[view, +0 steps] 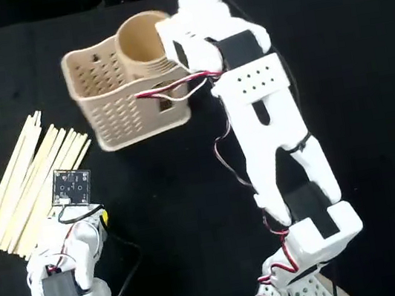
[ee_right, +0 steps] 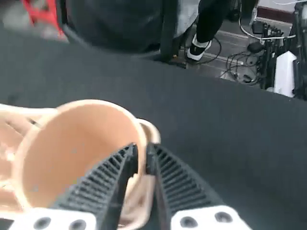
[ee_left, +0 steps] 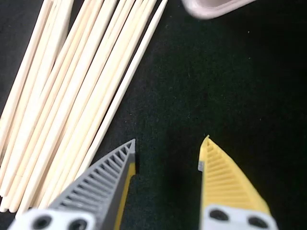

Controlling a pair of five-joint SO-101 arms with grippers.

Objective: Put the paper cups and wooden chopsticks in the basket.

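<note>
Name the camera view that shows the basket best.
The high view: the whole basket shows, perforated walls and open top, with paper cups at its far corner. The left wrist view catches just a corner at its edge; the right wrist view has a bit of rim behind the cups.

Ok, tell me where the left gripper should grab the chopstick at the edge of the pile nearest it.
Probably near its middle, coming straight down from above with the jaws across its length. That chopstick lies flat on the table, slightly splayed from the other chopsticks, and the open left gripper hovers beside it.
</note>
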